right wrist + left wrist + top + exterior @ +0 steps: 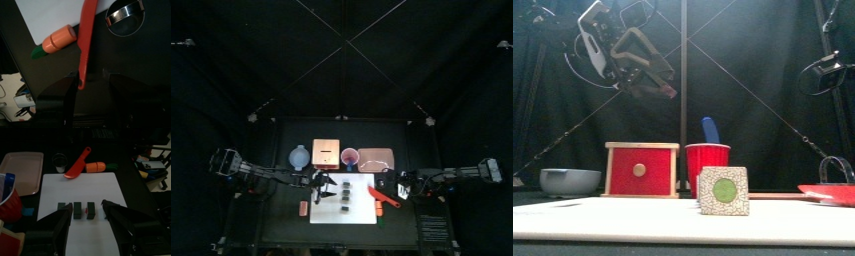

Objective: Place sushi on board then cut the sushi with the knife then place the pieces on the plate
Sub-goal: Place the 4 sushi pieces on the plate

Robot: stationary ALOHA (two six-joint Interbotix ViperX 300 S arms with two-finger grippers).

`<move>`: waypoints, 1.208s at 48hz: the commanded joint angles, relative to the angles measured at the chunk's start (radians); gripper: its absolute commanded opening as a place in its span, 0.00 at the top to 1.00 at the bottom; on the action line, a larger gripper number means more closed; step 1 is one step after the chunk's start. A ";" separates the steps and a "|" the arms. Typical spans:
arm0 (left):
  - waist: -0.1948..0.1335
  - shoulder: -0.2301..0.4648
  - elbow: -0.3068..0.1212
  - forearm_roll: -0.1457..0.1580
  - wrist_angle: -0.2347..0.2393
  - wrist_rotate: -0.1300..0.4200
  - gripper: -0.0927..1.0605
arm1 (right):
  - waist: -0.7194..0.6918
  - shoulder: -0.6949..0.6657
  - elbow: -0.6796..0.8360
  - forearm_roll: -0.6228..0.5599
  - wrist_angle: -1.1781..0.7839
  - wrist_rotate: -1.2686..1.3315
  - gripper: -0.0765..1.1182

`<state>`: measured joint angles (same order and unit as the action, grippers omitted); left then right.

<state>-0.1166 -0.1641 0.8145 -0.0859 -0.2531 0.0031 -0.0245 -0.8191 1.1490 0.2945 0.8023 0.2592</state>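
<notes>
Left wrist view: left hand [85, 204] spread above sushi [79, 211]

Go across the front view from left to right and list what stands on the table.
Blue-grey bowl → wooden box → sushi → pink tray. The red cup is left out: it stands behind the sushi and overlaps it.

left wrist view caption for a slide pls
Left gripper open above four sushi pieces on the white cutting board, red toy knife beyond.
</notes>
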 commanded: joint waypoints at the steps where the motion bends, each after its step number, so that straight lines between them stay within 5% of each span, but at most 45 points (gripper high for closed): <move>1: 0.006 -0.005 0.000 0.000 -0.006 0.000 0.17 | -0.020 0.000 -0.046 -0.023 0.005 0.002 0.28; 16: 0.018 -0.008 0.051 -0.041 -0.017 -0.002 0.17 | -0.029 0.081 -0.181 -0.201 -0.210 0.002 0.27; 30: 0.048 -0.009 0.106 -0.080 -0.017 -0.002 0.17 | 0.000 0.316 -0.255 -0.304 -0.514 0.002 0.27; 58: 0.083 -0.015 0.152 -0.077 -0.012 0.002 0.17 | 0.017 0.746 -0.474 -0.344 -0.626 -0.002 0.26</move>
<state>-0.0368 -0.1657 0.9741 -0.1641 -0.2608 0.0046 -0.0061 -0.0752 0.7210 -0.0445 0.1795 0.2592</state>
